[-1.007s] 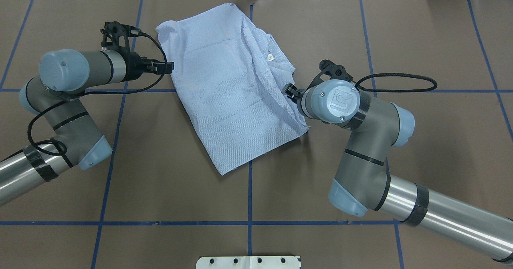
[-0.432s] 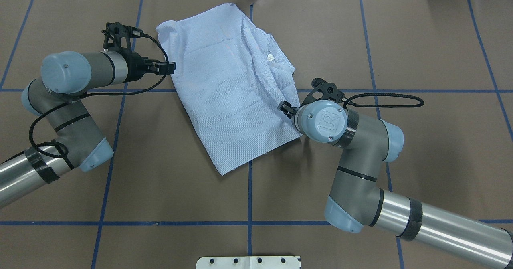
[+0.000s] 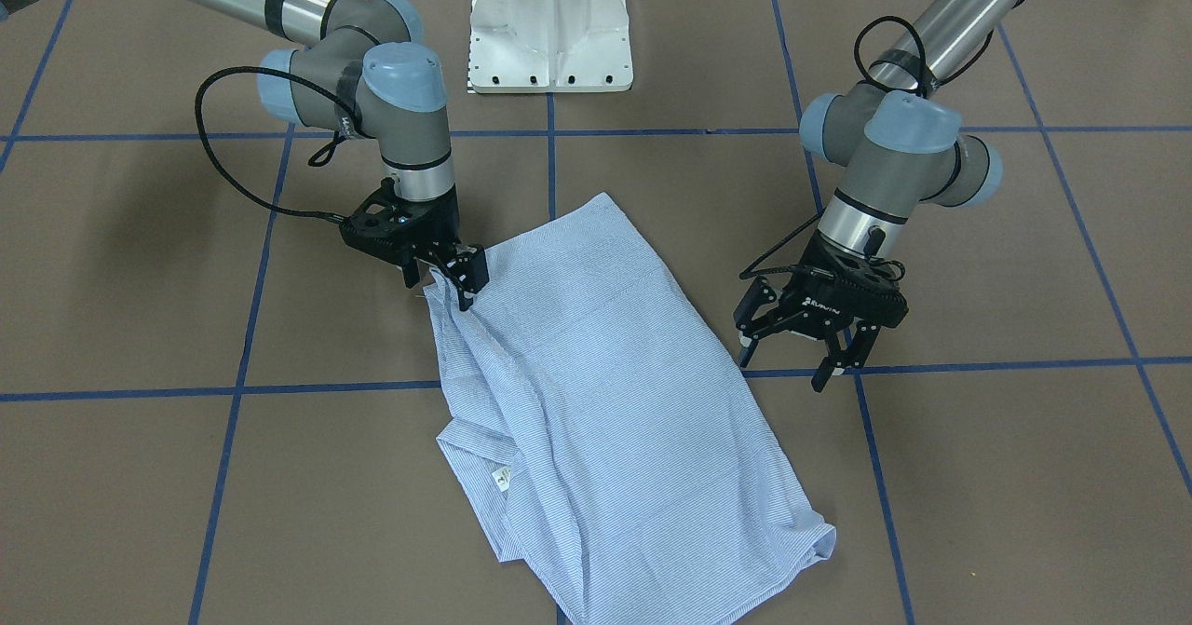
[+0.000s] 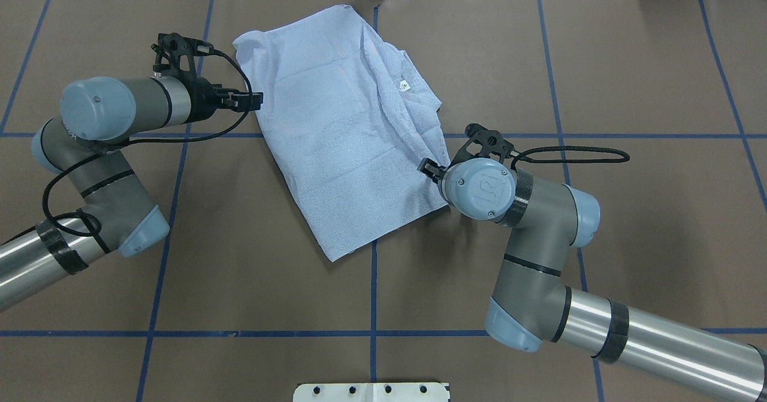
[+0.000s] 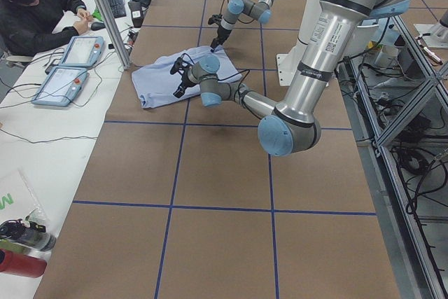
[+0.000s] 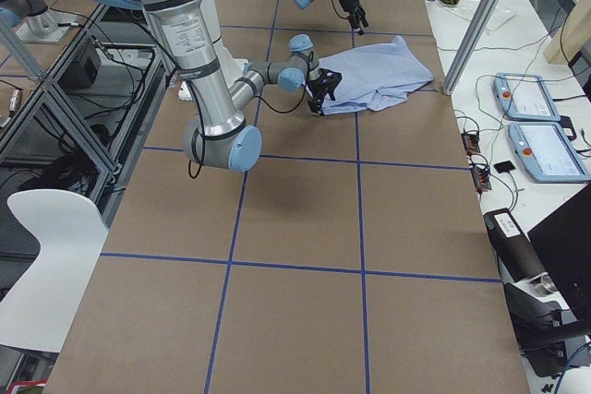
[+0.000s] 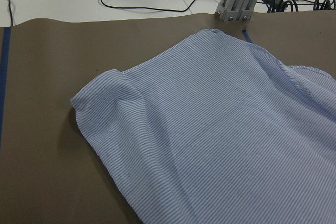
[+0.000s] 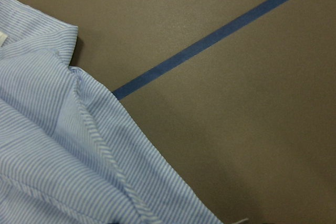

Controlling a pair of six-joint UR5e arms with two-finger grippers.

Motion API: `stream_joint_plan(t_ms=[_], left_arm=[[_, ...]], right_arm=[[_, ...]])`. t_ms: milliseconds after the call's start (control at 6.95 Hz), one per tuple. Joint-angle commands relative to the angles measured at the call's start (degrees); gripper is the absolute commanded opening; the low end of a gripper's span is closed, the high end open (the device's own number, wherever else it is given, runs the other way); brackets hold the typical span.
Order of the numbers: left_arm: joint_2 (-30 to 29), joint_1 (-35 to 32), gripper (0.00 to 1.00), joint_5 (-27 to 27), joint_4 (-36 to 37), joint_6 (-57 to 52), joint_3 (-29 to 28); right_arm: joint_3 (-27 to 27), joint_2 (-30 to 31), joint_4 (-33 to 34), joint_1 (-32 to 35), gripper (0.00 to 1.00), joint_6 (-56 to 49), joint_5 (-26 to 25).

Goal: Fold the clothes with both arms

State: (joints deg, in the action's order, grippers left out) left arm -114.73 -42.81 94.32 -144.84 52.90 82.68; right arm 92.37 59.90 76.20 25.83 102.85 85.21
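A brown table (image 4: 629,60), marked into squares by blue tape lines (image 4: 239,333), fills the overhead view. The left arm (image 4: 114,108) enters from the lower left of that frame and the right arm (image 4: 539,210) from the lower right, and both bend in toward the middle.

The shirt (image 4: 341,138) lies between them in the upper centre of the overhead view. It is folded into a rough rectangle and set at a slant, with its lower corner left of the vertical tape line. Its right side is rumpled into ridges, and the rest lies smooth and flat.

In the front-facing view the white base plate (image 3: 549,20) sits at the top centre.

The left gripper (image 3: 787,364), at the right of that view, hangs just beside the shirt's long edge. Its jaws are spread apart with nothing between them, and they are clear of the cloth.

The right gripper (image 3: 445,282), at centre left there, points down onto the shirt's edge near a corner, where the cloth bunches up against it. Its jaws are open, not pinching the hem but merely straddling it.

A small white label (image 4: 404,85) shows among the folds on the rumpled side.
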Motion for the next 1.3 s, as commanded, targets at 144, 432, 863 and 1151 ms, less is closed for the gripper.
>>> stream_joint_plan(t_ms=[144, 432, 863, 1151], left_arm=[[0.0, 0.0, 1.00, 0.0, 0.0, 0.0, -0.1], [0.8, 0.0, 1.00, 0.0, -0.2, 0.0, -0.1], [0.9, 0.0, 1.00, 0.1, -0.3, 0.1, 0.0], [1.3, 0.0, 1.00, 0.1, -0.4, 0.1, 0.1]], right_arm=[[-0.5, -0.7, 0.0, -1.3, 0.15, -0.2, -1.6], [-0.3, -0.7, 0.0, -1.3, 0.00, -0.3, -1.7], [0.5, -0.4, 0.0, -1.3, 0.00, -0.4, -1.6], [1.1, -0.2, 1.6, -1.2, 0.00, -1.2, -1.6]])
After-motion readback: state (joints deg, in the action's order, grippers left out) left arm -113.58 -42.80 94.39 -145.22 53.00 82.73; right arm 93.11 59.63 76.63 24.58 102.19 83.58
